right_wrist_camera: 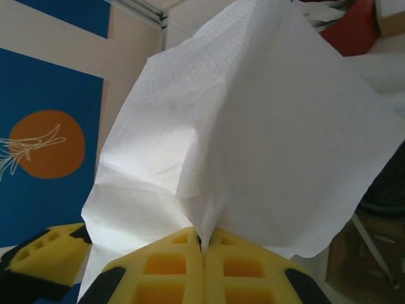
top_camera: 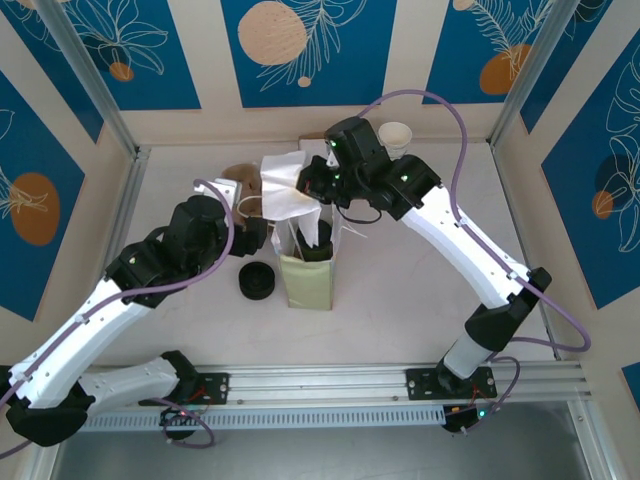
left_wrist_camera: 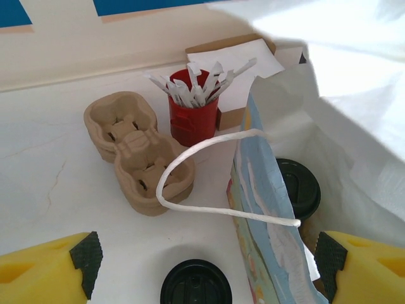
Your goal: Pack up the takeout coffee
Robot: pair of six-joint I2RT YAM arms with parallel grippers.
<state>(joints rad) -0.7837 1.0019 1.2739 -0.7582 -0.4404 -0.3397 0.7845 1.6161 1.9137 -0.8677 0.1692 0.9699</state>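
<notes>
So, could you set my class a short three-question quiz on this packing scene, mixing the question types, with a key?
1. True or false: the right gripper is shut on a white napkin.
2. Where is the takeout coffee? A) inside the paper bag B) in the pulp carrier C) in the red cup
3. Fill in: the jaws of the left gripper stand ____.
Key: 1 true; 2 A; 3 open.
</notes>
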